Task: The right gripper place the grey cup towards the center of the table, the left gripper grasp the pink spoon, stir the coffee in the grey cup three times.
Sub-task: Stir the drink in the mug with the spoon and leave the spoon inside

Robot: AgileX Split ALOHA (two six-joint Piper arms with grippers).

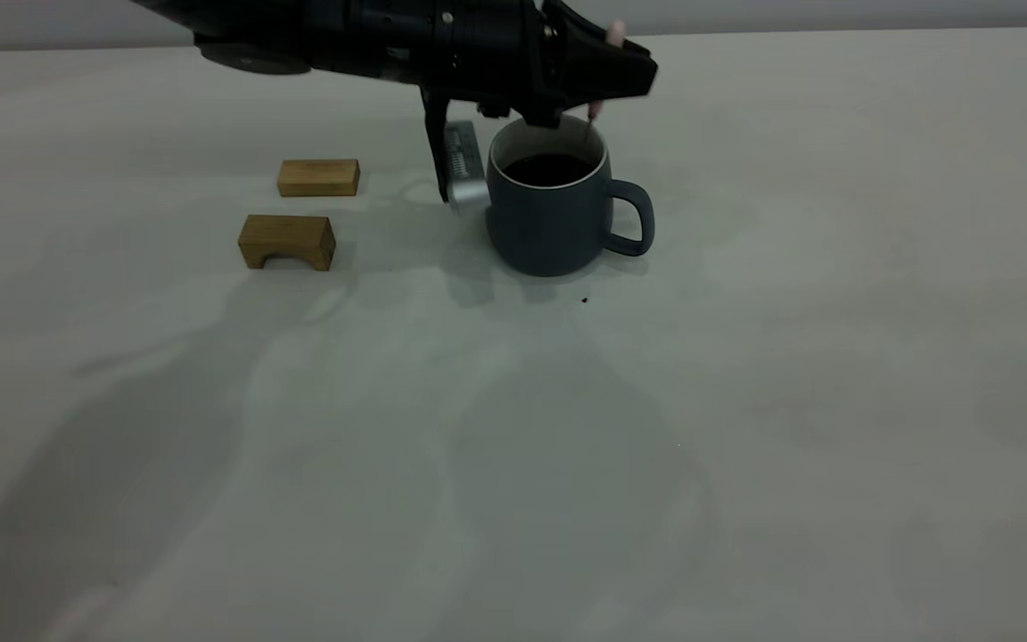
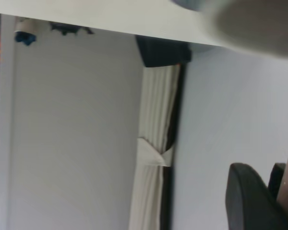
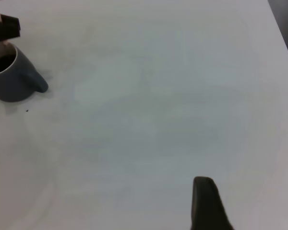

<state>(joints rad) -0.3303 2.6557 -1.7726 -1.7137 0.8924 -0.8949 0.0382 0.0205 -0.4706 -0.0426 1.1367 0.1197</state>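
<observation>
Exterior view shows the grey cup (image 1: pixel 552 214) standing upright near the middle of the tabletop (image 1: pixel 745 401), a bit toward the back. Its loop handle points to the right side. Dark coffee (image 1: pixel 549 168) fills the white inside. The left tool (image 1: pixel 607 76) hangs just over the back rim of the cup, on an arm that reaches in from the left. It is pinching the pink spoon (image 1: pixel 613 34). The spoon stands almost straight up and down. Its pink end sticks out above the tool, and its thin grey neck goes down into the cup. The bowl end is hidden in the cup. Two brown wooden blocks (image 1: pixel 289 241) sit well to the left of the cup. A tiny black speck (image 1: pixel 584 300) lies just in front of the cup. Right wrist view shows one dark finger (image 3: pixel 206 203) of the right tool, well apart from the cup; this tool is partly spread
</observation>
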